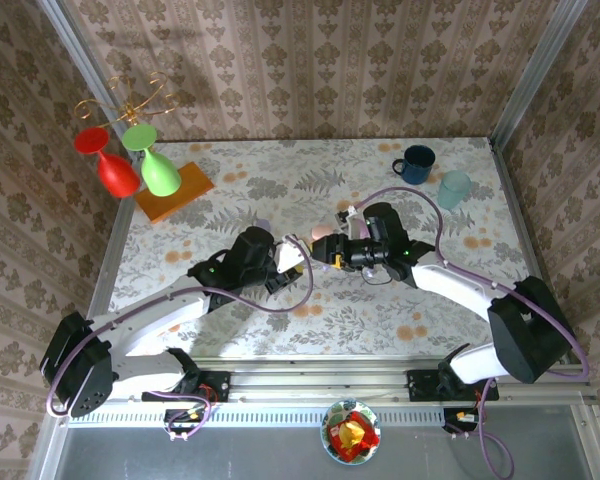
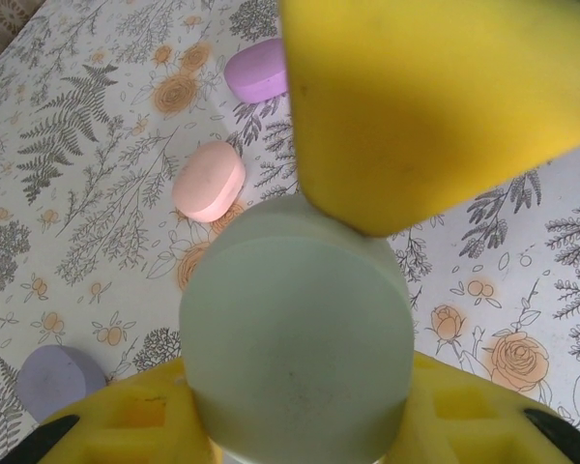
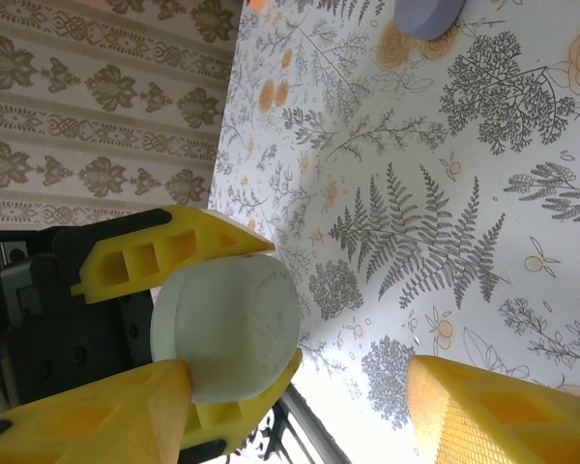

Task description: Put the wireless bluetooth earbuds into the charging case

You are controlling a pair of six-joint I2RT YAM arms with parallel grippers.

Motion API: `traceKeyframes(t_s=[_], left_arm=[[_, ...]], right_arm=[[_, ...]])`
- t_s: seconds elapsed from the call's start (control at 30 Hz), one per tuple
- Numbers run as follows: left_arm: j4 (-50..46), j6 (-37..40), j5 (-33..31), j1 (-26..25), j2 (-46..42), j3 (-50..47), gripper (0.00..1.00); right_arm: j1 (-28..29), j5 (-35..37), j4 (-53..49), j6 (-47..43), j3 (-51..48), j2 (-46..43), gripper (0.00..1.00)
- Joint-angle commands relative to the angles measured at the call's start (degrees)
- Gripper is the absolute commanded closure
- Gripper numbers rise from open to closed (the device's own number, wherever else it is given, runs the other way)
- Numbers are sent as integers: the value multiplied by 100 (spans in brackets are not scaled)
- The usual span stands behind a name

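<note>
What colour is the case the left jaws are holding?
Pale mint green case, clearest in the left wrist view.

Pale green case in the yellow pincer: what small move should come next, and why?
Probably the right pincer should close on the pale green case to pry its lid open. The left pincer grips the case, which looks closed, and one finger of the open right pincer sits at its rim.

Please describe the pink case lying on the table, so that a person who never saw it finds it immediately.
Look at the table with the flowery cloth, near its middle, just beyond where the two arms meet. There a salmon-pink, pebble-shaped plastic case lies flat and closed, between a lilac oval case and a grey-purple round case. It is the only pink one.
</note>
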Motion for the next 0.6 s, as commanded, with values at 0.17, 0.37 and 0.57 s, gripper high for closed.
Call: traceKeyframes(t_s=[0.17,0.37,0.57], left_arm=[[175,55,225,-86,-121,-102,77],[238,64,238,-117,-130,-75,77],[232,14,246,-118,-139,-62,77]], right_arm=[[164,-269,549,168,-66,-263,37],[191,-251,245,154,127,122,42],[178,-8,34,187,103,170,64]])
